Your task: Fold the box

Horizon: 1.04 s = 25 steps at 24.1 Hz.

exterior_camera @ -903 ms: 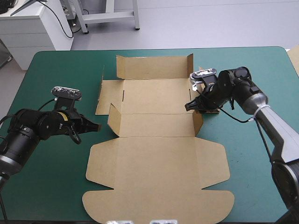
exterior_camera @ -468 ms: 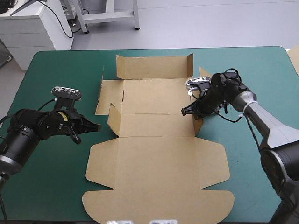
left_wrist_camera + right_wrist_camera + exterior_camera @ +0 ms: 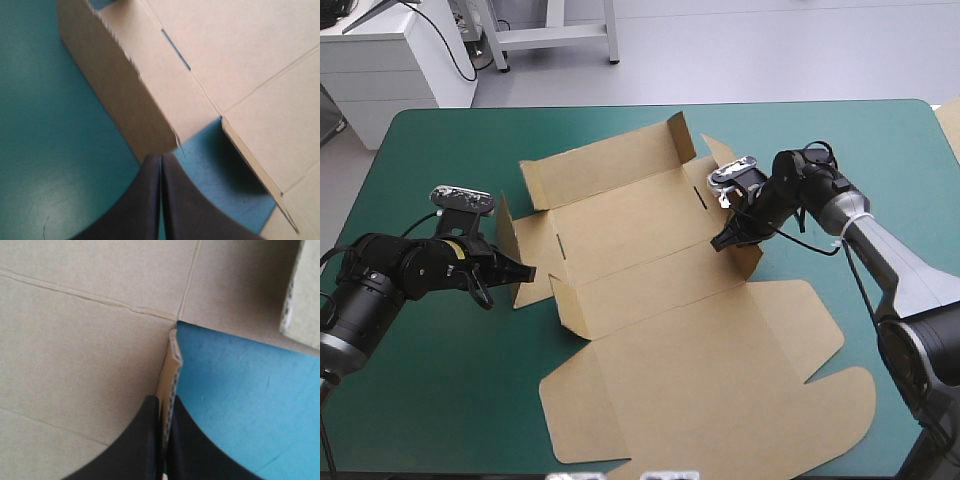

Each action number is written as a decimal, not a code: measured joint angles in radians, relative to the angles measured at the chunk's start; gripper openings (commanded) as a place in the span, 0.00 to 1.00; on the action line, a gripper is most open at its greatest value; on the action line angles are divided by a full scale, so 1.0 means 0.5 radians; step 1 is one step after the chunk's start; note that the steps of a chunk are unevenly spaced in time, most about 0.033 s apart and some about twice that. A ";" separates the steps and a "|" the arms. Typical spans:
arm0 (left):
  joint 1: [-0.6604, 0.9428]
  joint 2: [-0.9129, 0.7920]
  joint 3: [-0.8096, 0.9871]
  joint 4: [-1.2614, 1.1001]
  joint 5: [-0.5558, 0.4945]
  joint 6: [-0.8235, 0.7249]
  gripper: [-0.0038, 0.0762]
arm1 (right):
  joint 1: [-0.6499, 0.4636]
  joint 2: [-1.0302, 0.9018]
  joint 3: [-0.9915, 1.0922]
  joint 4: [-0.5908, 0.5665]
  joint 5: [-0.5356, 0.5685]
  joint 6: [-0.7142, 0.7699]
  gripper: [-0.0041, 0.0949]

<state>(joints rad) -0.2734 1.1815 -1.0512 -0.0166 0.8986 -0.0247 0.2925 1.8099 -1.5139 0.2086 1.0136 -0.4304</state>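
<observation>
The brown box (image 3: 660, 300) lies as a cut sheet on the teal-green cover, turned askew, with its far wall and short side flaps raised and its wide lid panel toward the near right. My right gripper (image 3: 722, 240) is at the sheet's right side, shut on a small upright flap (image 3: 171, 371) whose edge runs between its fingers (image 3: 145, 440). My left gripper (image 3: 527, 271) is shut with nothing in it. Its tip (image 3: 161, 157) is above the raised left flap (image 3: 125, 95).
Bare teal-green cover (image 3: 430, 400) lies left of and in front of the left arm. A pale edge of more board (image 3: 950, 125) shows at the table's far right edge. The lid's corner (image 3: 865, 395) reaches toward the near right.
The box has swung counterclockwise: its left flap now lies below the left gripper's tip, and the lid has moved right. The right gripper came in to the right flap. The left arm stayed still.
</observation>
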 measured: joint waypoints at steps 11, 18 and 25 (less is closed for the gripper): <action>0.000 0.000 0.000 0.000 0.000 0.000 0.04 | 0.000 0.006 -0.159 0.346 -0.005 -0.873 0.03; 0.000 0.000 0.000 0.000 0.043 0.000 0.04 | 0.128 0.024 -0.163 0.424 -0.156 -1.255 0.03; 0.000 0.000 0.000 0.000 0.051 -0.014 0.04 | 0.463 0.155 -0.245 0.432 -0.335 -1.593 0.02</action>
<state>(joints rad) -0.2734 1.1815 -1.0512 -0.0166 0.9243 -0.0316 0.5238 1.8873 -1.6364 0.4244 0.8460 -1.2268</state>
